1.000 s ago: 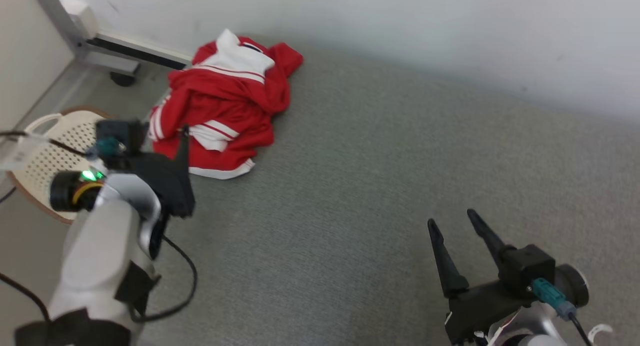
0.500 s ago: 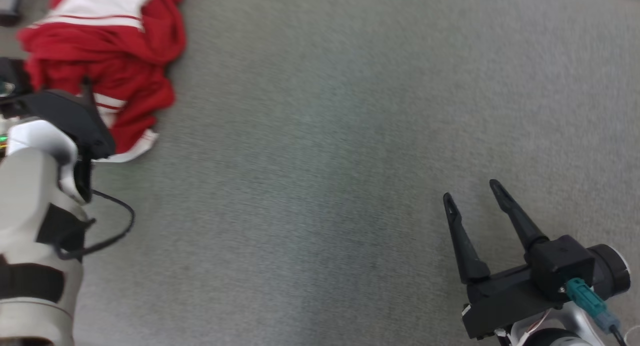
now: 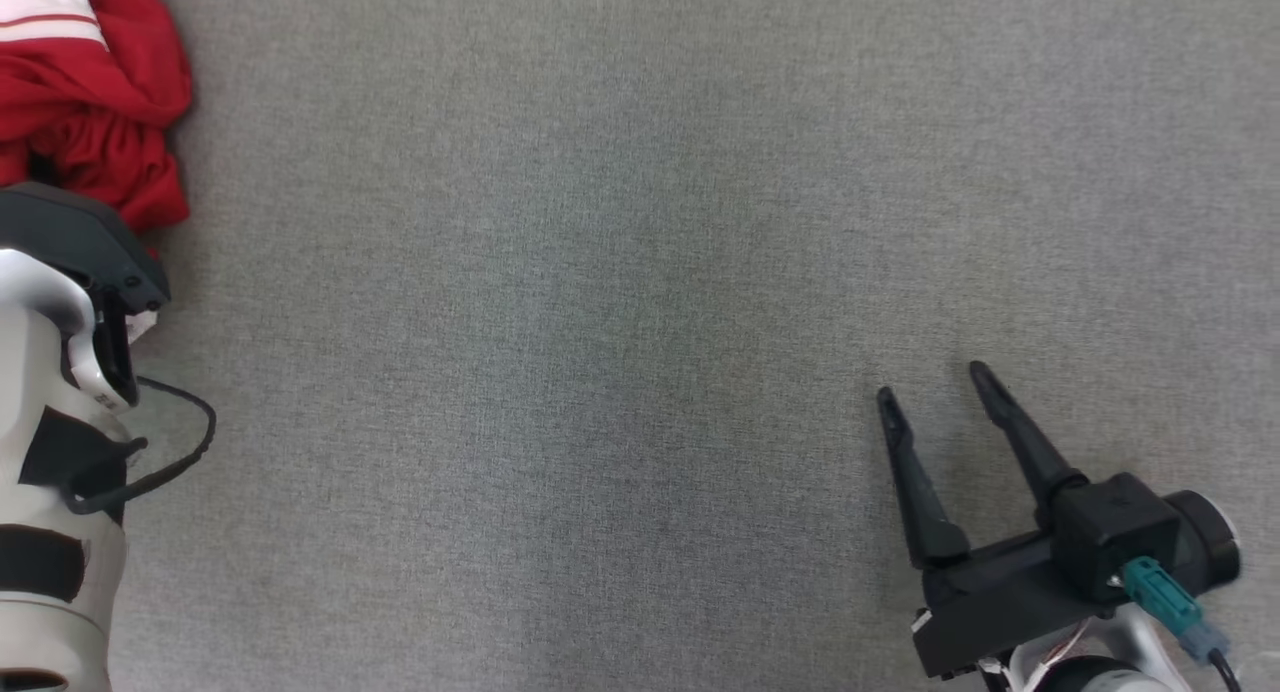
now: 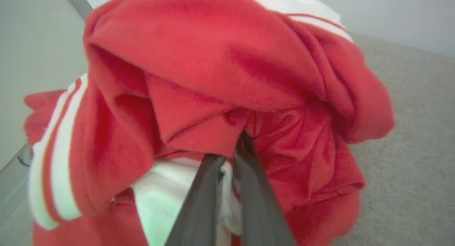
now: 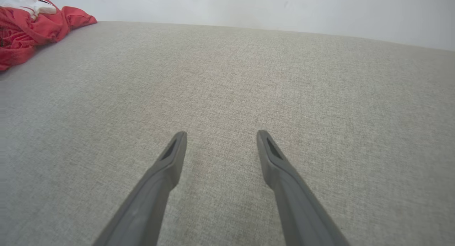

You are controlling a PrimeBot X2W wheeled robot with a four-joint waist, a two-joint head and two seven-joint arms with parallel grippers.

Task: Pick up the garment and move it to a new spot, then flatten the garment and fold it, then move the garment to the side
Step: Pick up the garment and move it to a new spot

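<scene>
You see the grey floor [image 3: 600, 322] across the frame, the red-and-white garment [image 3: 95, 112] at the upper left pinched in the narrow left claw [image 4: 227, 157], and the right claw [image 3: 932, 384] spread wide at the lower right.

red garment [image 4: 227, 61] with white stripes, grey carpet [image 3: 640, 322]

The garment [image 3: 90, 92] lies on the floor [image 3: 600, 322] at far left, with the left pincer [image 4: 229, 148] in its folds. The right pincer [image 3: 931, 384] is well apart, to the right.
</scene>
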